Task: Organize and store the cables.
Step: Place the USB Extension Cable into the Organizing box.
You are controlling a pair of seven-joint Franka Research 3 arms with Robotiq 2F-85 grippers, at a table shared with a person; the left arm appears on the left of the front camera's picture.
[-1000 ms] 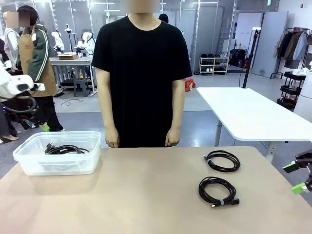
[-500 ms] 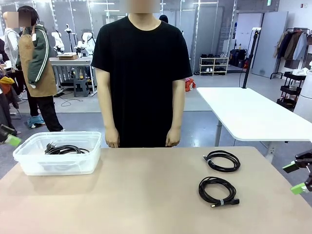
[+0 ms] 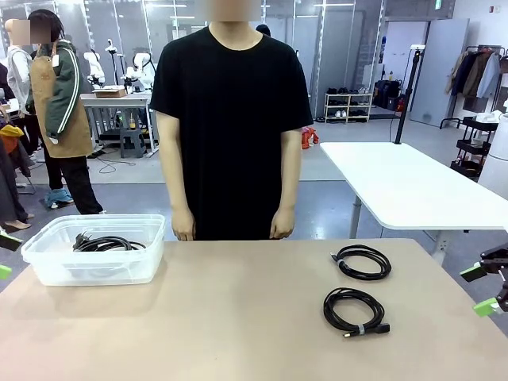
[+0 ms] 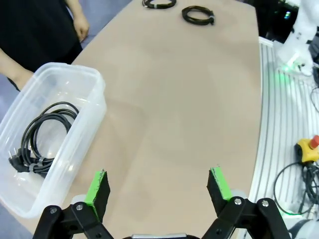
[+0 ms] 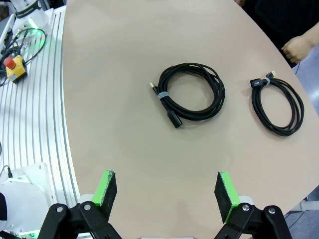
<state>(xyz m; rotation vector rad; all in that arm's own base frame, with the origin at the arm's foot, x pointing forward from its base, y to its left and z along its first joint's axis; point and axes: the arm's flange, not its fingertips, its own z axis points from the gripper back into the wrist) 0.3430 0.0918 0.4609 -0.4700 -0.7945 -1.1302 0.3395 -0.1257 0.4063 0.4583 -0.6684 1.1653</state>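
- Clear rectangular plastic tub (image 3: 95,270) holds one coiled black cable (image 4: 45,117).
- Near black coil (image 5: 164,94), far black coil (image 5: 258,83): on tan table (image 3: 238,317).
- Left gripper (image 4: 158,179), right gripper (image 5: 166,181): spread wide, empty.

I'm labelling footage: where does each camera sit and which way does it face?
Front view: robot's side of the table, facing the person across it; right arm's green pads at right edge.
Left wrist view: at the table's left end, looking down past open jaws at the bin holding a coiled cable.
Right wrist view: at the right end, looking down past open jaws at a nearer cable and a farther cable.
Shared: all three show those two.
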